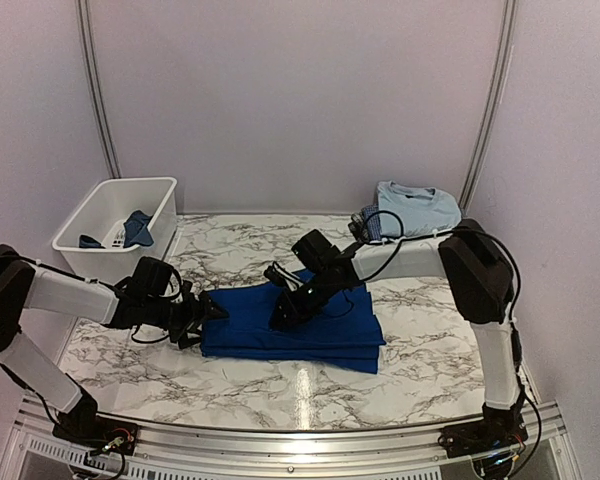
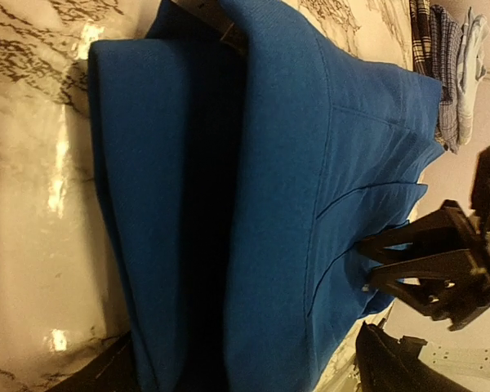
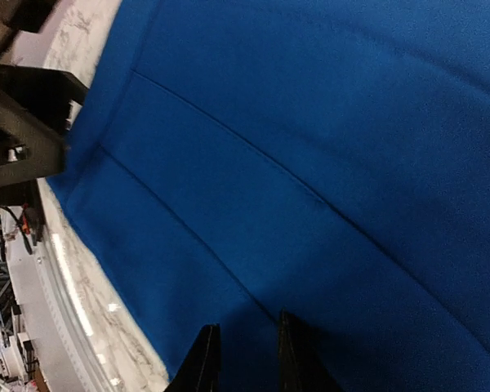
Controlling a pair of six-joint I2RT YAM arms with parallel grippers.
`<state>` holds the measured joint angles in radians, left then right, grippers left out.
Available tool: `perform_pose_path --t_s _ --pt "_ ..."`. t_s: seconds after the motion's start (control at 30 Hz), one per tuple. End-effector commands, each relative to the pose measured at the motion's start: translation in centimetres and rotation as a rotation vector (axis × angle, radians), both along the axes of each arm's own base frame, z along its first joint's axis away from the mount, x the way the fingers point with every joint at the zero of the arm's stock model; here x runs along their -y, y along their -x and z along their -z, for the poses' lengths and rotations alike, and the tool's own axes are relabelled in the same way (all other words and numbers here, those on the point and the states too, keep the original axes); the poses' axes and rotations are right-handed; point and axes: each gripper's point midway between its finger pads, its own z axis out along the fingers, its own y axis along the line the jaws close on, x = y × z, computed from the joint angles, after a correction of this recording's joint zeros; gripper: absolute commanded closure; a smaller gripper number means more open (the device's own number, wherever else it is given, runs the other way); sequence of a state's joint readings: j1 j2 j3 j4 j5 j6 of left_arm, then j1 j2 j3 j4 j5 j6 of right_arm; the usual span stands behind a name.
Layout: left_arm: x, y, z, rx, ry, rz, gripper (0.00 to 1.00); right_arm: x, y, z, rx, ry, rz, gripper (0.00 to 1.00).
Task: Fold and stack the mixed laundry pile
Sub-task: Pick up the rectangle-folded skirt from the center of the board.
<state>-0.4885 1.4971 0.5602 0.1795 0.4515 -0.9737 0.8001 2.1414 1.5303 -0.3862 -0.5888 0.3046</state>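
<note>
The royal blue garment (image 1: pixel 310 325) lies folded flat in the middle of the table. My left gripper (image 1: pixel 208 312) sits at its left edge, open wide; in the left wrist view the left gripper (image 2: pixel 167 196) has blue cloth (image 2: pixel 294 204) between its spread jaws. My right gripper (image 1: pixel 278 318) hangs low over the garment's middle. Its fingers (image 3: pixel 206 359) stand a narrow gap apart just above the flat cloth (image 3: pixel 310 147), with nothing pinched between them. At the back right a light blue T-shirt (image 1: pixel 416 208) rests folded on checked and plaid pieces (image 1: pixel 370 222).
A white plastic bin (image 1: pixel 100 205) stands at the back left with a dark blue cloth (image 1: pixel 137 228) inside. The folded stack (image 2: pixel 451 65) shows beyond the blue garment in the left wrist view. The table's metal rail (image 1: pixel 280 440) runs along the near edge.
</note>
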Motion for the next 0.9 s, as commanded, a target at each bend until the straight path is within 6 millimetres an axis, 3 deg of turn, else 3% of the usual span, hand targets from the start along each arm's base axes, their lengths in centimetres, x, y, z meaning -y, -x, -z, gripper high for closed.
perform_pose_path --t_s 0.0,0.13,0.27,0.4,0.5,0.63,0.67,0.73,0.87 --pt "-0.2 2.2 3.9 -0.131 -0.032 0.017 0.13 0.0 0.9 4.2 -0.035 0.100 -0.037 0.80" --pt "2.1 0.8 2.7 -0.077 0.002 0.082 0.21 0.8 2.0 7.4 -0.078 0.150 -0.062 0.81" --pt "5.0 -0.8 0.0 0.000 0.087 0.118 0.31 1.2 2.6 8.7 -0.097 0.165 -0.067 0.82" --pt "6.6 -2.1 -2.2 0.057 0.134 0.131 0.46 1.5 2.9 9.3 -0.107 0.167 -0.057 0.82" --pt "6.9 -2.9 -4.1 0.109 0.152 0.123 0.53 1.7 3.1 9.4 -0.111 0.168 -0.053 0.82" --pt "5.8 -3.5 -5.3 0.137 0.137 0.060 0.60 1.7 3.1 9.5 -0.111 0.173 -0.053 0.83" --pt "5.2 -3.4 -5.1 0.130 0.114 0.040 0.61 1.8 3.1 9.5 -0.107 0.176 -0.052 0.82" --pt "3.8 -3.2 -4.1 0.104 0.030 0.007 0.50 2.1 3.1 9.8 -0.105 0.190 -0.054 0.83" --pt "3.0 -1.8 -2.4 0.043 0.016 -0.008 0.37 3.2 3.6 10.7 -0.102 0.239 -0.060 0.83"
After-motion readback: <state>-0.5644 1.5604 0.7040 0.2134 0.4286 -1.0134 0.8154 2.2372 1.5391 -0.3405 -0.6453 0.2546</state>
